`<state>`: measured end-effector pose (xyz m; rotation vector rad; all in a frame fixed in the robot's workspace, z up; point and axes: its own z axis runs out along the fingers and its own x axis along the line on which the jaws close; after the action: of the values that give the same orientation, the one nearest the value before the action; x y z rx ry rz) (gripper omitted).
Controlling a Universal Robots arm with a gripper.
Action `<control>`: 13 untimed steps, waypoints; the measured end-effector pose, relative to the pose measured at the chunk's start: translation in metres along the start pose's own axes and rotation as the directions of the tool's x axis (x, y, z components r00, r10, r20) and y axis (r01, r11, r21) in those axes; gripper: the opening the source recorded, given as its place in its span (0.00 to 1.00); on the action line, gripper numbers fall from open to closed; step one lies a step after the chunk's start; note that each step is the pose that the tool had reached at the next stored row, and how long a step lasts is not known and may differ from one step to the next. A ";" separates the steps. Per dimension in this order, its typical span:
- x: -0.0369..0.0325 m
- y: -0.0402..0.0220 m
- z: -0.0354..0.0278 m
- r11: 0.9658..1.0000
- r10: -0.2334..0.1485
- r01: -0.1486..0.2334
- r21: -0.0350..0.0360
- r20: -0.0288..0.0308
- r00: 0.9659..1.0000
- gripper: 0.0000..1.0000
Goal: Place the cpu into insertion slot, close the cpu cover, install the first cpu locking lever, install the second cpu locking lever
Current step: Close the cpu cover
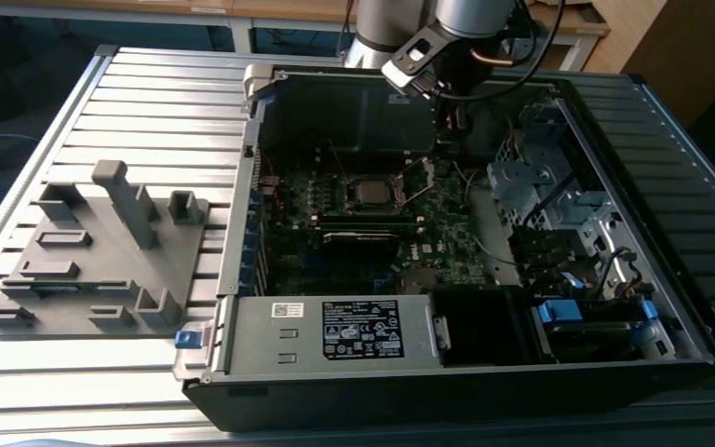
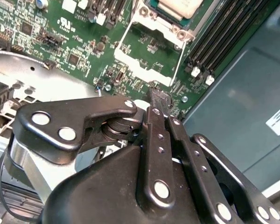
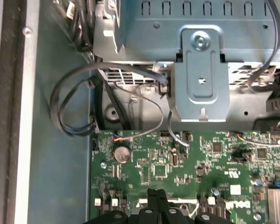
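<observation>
Slatted grey metal tabletop (image 1: 146,102) bearing an open black desktop computer case (image 1: 457,391), with the robot's pincer (image 1: 453,126) lowered in at its far side.

Nearest in the exterior view lie a grey plastic holding fixture (image 1: 97,270), on that view's left, and the case's grey boxy power supply (image 1: 332,331). Behind them spreads the green motherboard (image 1: 332,251). The small square silver-topped cpu (image 1: 368,193) sits inside the dark-rimmed square insertion slot (image 1: 346,194). In the second wrist view the thin silvery cpu cover frame (image 2: 142,70) stands swung open beside the cpu (image 2: 179,5), green board showing through its cut-out. The black pincer (image 2: 159,99) hangs just beyond the cover's free edge, its fingers (image 2: 155,140) drawn together with nothing visible between them.
</observation>
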<state>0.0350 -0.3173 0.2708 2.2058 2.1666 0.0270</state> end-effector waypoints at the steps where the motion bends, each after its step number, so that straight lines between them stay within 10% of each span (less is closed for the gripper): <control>1: 0.0003 0.0014 0.0001 1.000 0.000 0.000 0.000 0.000 1.000 0.10; 13: 0.0025 0.0092 0.0007 1.000 0.000 0.000 0.000 0.000 1.000 0.10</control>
<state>0.0442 -0.3150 0.2705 2.2057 2.1664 0.0266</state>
